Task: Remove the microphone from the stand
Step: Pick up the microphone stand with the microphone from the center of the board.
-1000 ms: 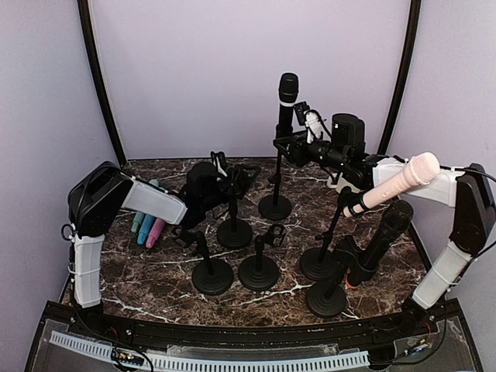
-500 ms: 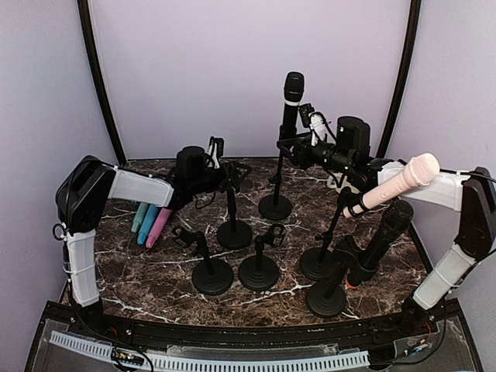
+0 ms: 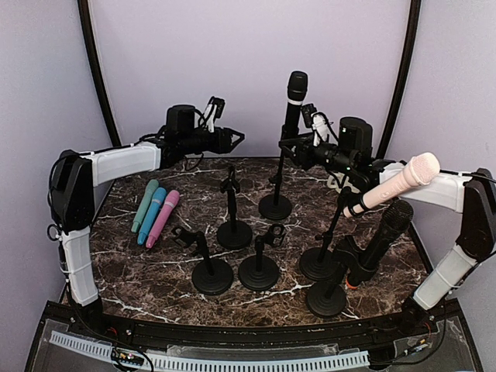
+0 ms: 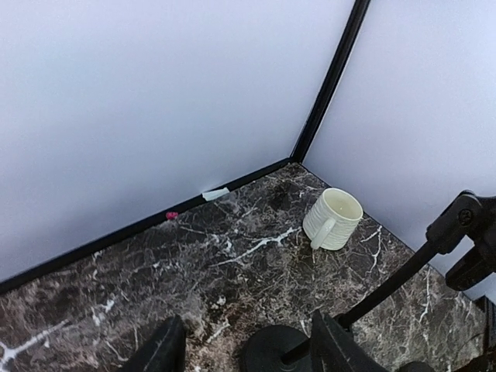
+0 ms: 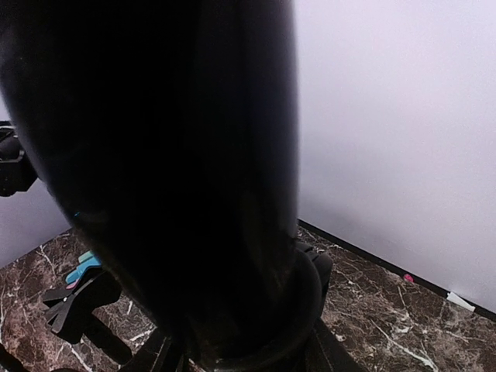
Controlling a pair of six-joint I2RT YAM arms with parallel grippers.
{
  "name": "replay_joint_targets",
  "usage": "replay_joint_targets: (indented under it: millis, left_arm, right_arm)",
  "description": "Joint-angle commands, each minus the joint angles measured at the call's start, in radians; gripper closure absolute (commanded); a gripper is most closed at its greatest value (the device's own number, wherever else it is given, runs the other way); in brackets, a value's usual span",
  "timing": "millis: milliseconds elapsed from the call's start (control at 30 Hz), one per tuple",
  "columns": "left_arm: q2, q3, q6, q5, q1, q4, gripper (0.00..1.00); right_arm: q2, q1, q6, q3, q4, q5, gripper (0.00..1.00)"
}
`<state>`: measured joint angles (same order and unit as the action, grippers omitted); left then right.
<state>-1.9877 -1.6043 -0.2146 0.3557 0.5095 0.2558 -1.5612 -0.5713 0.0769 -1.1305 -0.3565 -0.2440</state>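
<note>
Gripping black microphone [image 3: 294,97] between right jaws near its base; left jaws spread

A white ribbed mug [image 4: 333,219] stands upright on the dark marble table [image 4: 116,302] near the corner.

**No legible text**

Nothing readable in any view. The white band on the black microphone [image 3: 293,89] is too small to show any marking. The white mug [image 4: 332,219] shows a plain side. The small white tag [image 4: 215,194] at the foot of the wall is too small to read.
</note>
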Motion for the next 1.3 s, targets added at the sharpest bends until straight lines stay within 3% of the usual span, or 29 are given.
replay_joint_targets:
  millis: [0, 167, 600, 800, 1267]
  left_arm:
    - [0.055, -0.098, 0.246, 0.024, 0.043, -0.207, 0.43]
    - [0.053, -0.138, 0.438, -0.020, 0.149, -0.315, 0.44]
    - [0.103, -0.102, 0.563, -0.082, 0.272, -0.259, 0.45]
    - [0.109, -0.009, 0.529, -0.071, 0.284, -0.093, 0.48]
    - [0.009, -0.010, 0.466, 0.010, 0.301, -0.010, 0.45]
  right_arm:
    - [0.058, 0.011, 0.004, -0.016, -0.082, 0.028, 0.81]
    - [0.074, 0.020, 0.009, -0.026, -0.063, 0.063, 0.82]
    - [0.132, 0.053, 0.025, -0.076, -0.015, 0.092, 0.84]
    - [0.150, 0.055, 0.052, -0.089, -0.028, 0.098, 0.86]
    - [0.171, 0.055, 0.120, 0.083, -0.231, 0.081, 0.89]
